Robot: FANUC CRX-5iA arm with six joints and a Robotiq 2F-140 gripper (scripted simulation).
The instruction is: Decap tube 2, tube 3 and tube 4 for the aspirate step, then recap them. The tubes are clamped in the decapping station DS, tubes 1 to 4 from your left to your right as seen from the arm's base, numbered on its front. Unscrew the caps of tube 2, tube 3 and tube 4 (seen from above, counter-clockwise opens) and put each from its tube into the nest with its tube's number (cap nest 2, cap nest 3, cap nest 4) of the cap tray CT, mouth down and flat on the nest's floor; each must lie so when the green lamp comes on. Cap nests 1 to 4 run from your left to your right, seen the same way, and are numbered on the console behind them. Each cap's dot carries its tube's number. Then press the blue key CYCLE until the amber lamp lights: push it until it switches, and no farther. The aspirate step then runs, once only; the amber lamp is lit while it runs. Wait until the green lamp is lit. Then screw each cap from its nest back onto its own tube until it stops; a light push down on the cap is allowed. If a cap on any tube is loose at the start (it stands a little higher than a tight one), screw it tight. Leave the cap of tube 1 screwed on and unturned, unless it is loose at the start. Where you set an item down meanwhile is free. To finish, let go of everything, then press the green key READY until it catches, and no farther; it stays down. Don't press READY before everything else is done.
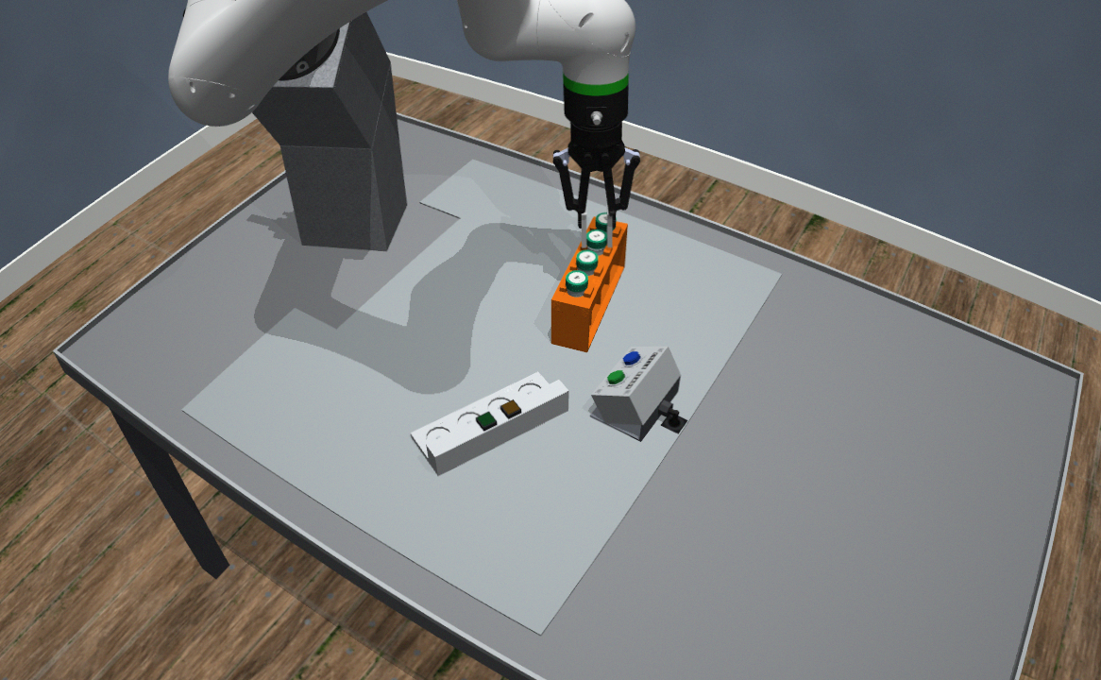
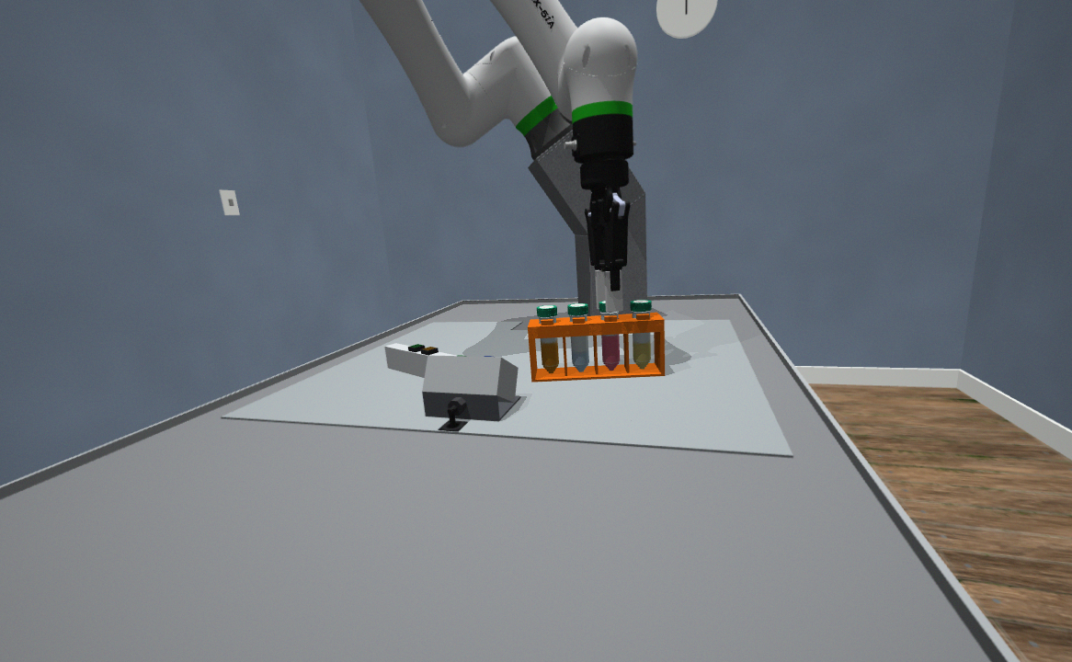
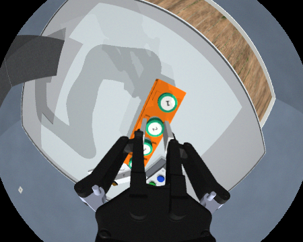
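Note:
The orange decapping station [image 1: 588, 291] holds four tubes with green caps, all on their tubes. My gripper [image 1: 599, 229] stands upright over the station and is shut on the cap of tube 2 [image 1: 596, 239], the second from the far end. In the wrist view the fingers flank that cap [image 3: 154, 128], with the cap of tube 1 [image 3: 167, 102] beyond it. In the exterior view the fingers [image 2: 610, 298] partly hide this cap above the pink tube [image 2: 610, 349]. The caps of tube 3 [image 1: 585, 259] and tube 4 [image 1: 575, 279] are free.
The white cap tray [image 1: 491, 420] lies nearer the front, its four nests empty; its green [image 1: 485, 420] and amber [image 1: 510, 409] lamps look dark. The grey key box [image 1: 635, 388] with the blue key [image 1: 631, 357] and the green key [image 1: 616, 377] stands to the tray's right.

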